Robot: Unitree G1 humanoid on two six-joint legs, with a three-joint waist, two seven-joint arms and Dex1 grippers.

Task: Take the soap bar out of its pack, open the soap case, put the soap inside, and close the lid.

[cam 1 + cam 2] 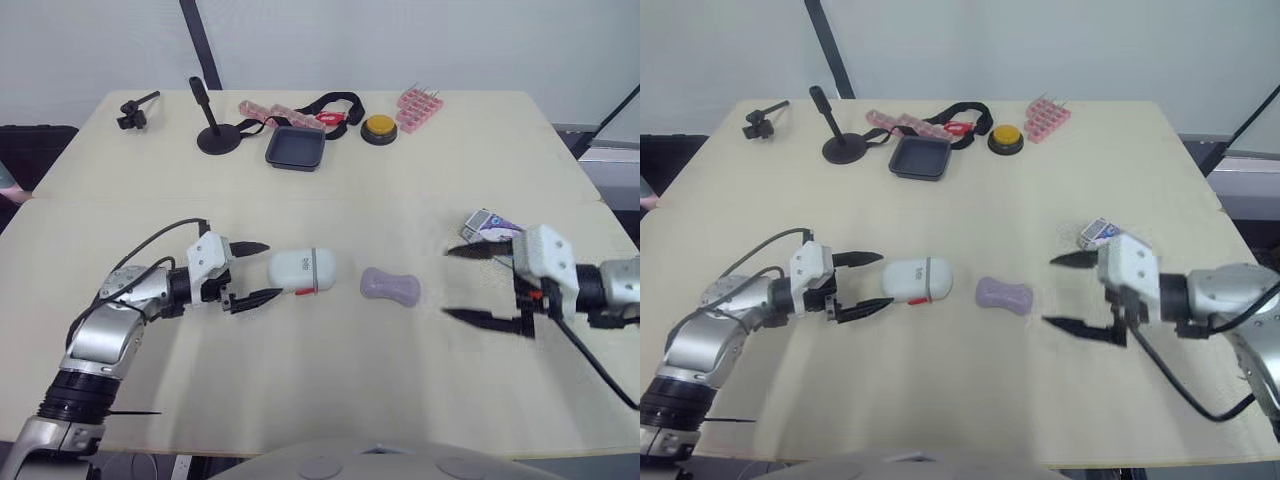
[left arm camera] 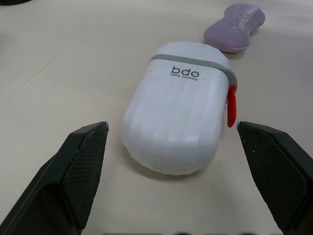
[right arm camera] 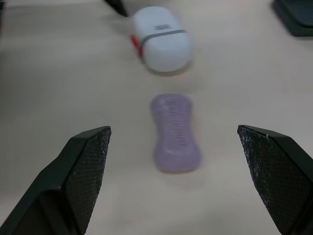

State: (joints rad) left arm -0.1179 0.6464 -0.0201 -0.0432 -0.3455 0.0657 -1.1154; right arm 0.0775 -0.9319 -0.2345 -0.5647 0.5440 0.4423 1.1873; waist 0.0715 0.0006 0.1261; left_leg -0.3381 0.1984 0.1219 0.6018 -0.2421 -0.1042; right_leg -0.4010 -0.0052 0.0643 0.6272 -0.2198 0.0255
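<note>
Progress, judged from how things lie: step 1 looks done. The lilac waisted soap bar [image 1: 390, 287] lies bare on the beige table [image 1: 300, 400], a bit right of the frame centre, and nothing holds it. The white rounded plastic soap case w/ grey band and red latch [image 1: 301, 271] lies on its side just left of the soap, near it but apart. Its lid is shut, so 3 steps are left: open case, put soap in, close lid.

The left gripper [image 1: 272, 269] is at the left end of the case w/ fingers spread wide, one tip on each side of that end, holding nothing. Whether a tip touches the case I cannot tell. The right gripper [image 1: 446, 283], at the right of the frame, is also wide open and empty. It points at the soap but is well apart from it.

Hard to see: the crumpled purple-white soap pack [image 1: 487, 225] at the right edge is partly hidden behind the right gripper, so its state is not clear. Latch locked or loose: cannot tell. The case hinge is not visible, and the lettering on the soap is too blurred to read.
</note>
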